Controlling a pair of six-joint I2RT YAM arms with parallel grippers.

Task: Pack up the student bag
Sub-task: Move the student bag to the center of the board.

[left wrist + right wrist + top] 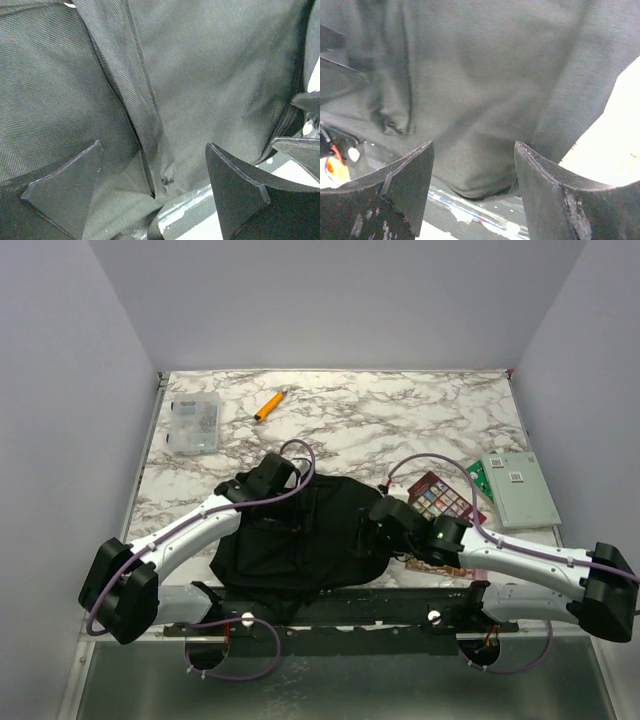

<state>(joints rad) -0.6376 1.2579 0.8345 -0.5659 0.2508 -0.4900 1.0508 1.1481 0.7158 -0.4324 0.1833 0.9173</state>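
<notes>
Left gripper point(152, 145) and right gripper point(473, 145) hover with jaws parted, holding nothing, at the student bag point(300, 540) on the near edge of the table point(400, 420). Clear box point(194, 423), orange pen point(268, 406) and green board point(517, 487) lie outside it, so packing appears unfinished. Bag: black woven fabric, slumped, creased.

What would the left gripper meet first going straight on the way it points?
The student bag: its black fabric fills the view just beyond the left gripper, apparently very close, though depth is hard to judge.
</notes>
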